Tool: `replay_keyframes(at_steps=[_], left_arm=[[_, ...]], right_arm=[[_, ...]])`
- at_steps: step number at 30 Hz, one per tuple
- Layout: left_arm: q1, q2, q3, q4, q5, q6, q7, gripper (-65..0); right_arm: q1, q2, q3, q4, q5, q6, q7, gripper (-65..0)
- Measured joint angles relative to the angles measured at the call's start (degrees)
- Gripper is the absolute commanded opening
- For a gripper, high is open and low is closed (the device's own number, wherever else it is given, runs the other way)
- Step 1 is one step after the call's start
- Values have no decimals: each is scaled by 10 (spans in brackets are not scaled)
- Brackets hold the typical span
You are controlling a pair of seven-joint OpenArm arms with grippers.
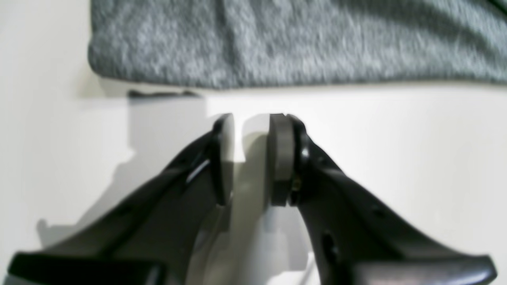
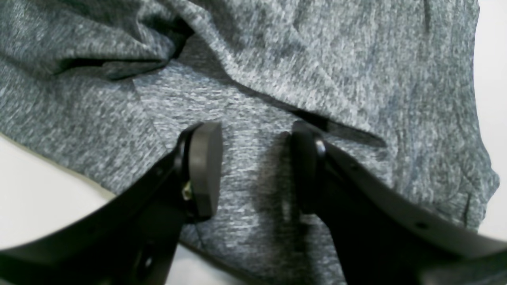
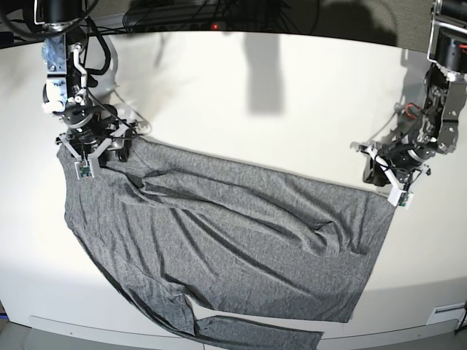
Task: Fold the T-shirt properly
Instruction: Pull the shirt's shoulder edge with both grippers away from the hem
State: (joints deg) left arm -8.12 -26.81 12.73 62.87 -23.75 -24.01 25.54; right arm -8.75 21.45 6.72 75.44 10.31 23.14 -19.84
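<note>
The heather-grey T-shirt point(image 3: 241, 240) lies spread and wrinkled across the white table, one long sleeve trailing toward the front edge. In the left wrist view my left gripper point(image 1: 251, 122) hovers over bare table just short of the T-shirt's hem point(image 1: 277, 43), its pads a narrow gap apart with nothing between them. In the base view it sits at the shirt's right corner point(image 3: 379, 171). My right gripper point(image 2: 255, 134) stands open above the fabric point(image 2: 356, 59) near a fold, at the shirt's upper left corner point(image 3: 98, 149).
The white table point(image 3: 255, 109) stretches behind the shirt. Dark cables point(image 3: 211, 14) run along the back edge. The sleeve end point(image 3: 292, 339) lies close to the table's front edge.
</note>
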Motion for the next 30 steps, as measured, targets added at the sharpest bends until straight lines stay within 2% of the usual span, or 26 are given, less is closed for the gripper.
replay_keyframes(at_steps=[2,5,8,13,18,26,30], left_arm=[[-1,2,4,29,13,18,35,-494],[-19,4,9,56,38,44,78,-441],[-58,7,12,59,46,47,106,-395],[-122,9,12,61,45,50,75,-394],[-139,17,11,28,52,50,54,-395],[-178,90,10,-157,106,52,-23,-395],[-200,115,8,-221,132,40,-39,-396]], right_arm=[[0,0,0,0,0,0,-1,-361],[0,1,0,0,0,0,0,-361],[0,1,0,0,0,0,0,-361],[0,1,0,0,0,0,0,-361],[0,1,0,0,0,0,0,-361],[0,1,0,0,0,0,0,-361],[0,1,0,0,0,0,1,-361]])
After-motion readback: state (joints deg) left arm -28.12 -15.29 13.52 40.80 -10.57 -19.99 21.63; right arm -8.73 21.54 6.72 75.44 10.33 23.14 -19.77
